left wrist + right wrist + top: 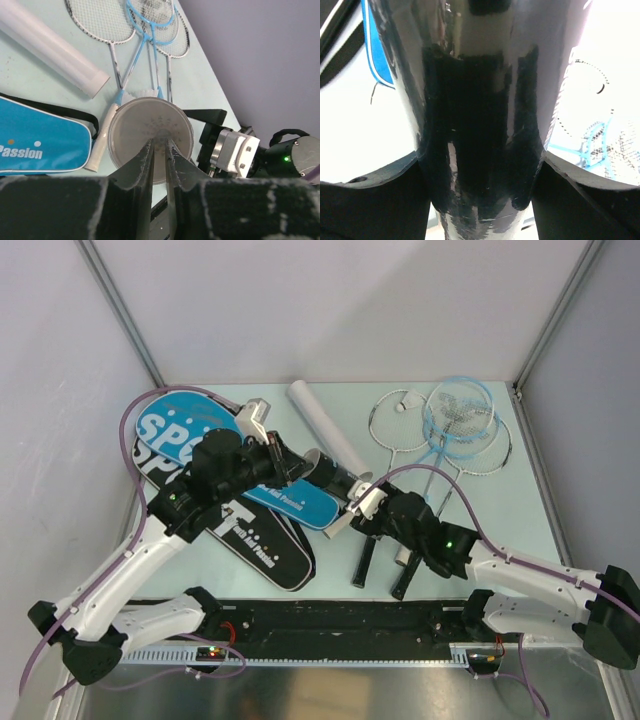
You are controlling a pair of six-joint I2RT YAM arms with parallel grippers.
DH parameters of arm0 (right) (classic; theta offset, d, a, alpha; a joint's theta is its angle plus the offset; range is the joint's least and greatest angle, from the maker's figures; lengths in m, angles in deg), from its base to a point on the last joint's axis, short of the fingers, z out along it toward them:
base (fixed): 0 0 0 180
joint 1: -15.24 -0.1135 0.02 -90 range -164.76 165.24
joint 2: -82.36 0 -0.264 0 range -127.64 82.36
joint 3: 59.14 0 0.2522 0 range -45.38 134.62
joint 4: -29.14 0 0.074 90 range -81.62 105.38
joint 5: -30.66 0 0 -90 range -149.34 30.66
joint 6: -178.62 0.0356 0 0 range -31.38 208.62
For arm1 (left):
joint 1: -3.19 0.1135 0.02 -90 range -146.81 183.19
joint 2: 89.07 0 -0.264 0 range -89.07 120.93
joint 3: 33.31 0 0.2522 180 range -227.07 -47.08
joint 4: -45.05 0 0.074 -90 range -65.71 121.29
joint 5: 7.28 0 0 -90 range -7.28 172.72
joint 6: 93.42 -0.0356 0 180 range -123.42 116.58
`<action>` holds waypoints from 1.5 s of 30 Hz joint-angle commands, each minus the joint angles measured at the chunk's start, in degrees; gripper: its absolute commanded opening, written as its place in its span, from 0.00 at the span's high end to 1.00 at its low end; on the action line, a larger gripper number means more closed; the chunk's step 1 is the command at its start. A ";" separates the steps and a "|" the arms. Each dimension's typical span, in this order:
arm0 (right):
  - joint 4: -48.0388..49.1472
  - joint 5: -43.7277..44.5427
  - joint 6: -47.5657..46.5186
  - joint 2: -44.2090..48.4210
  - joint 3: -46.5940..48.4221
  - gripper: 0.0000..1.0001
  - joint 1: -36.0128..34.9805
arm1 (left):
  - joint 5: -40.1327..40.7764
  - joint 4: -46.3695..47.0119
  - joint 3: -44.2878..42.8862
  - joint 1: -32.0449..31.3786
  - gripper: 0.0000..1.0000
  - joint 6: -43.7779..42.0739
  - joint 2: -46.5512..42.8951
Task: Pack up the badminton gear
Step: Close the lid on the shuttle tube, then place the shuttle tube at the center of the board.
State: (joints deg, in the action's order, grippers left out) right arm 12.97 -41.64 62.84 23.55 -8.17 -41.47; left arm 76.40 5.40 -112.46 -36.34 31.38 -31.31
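The right claw (362, 508) was clenched round the black tube (335, 480), one finger on either flank of the glossy barrel. I took that for a steadying hold, there to stop the tube rolling or turning while the other arm worked on its end. Opposite it, the left claw (160, 141) pointed straight at the tube's pale, see-through cap (132, 132), its fingertips drawn almost together against the cap's face. Whether they pinched something there or only pressed, I could not tell. My guess was that the cap was being seated or worked loose.

Beyond the left claw's tips, past the cap, the rackets (460, 420) lay fanned on the surface (500, 510) with a shuttlecock (402, 405) among them. The white tube (325, 425) lay off to one side of the same claw. Behind and beneath the left claw the blue bag (165, 430) rested across the black bag (255, 545). The rackets looked not yet packed, so the task seemed far from done.
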 commanded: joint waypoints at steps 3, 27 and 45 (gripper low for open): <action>19.08 -8.72 10.08 1.55 6.95 0.75 -0.31 | -6.79 -4.12 1.72 -3.35 0.82 3.29 2.62; 13.32 -7.56 9.67 5.46 7.96 0.76 0.25 | -5.46 -3.26 -4.00 -2.38 0.65 0.00 0.00; 5.63 -1.16 36.13 11.04 15.59 0.74 0.19 | -18.15 -5.48 -11.51 1.01 0.00 -15.88 -5.71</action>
State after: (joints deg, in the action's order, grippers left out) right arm 15.24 -45.25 87.19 35.25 0.97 -41.21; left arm 67.41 0.51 -126.84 -35.51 19.08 -37.06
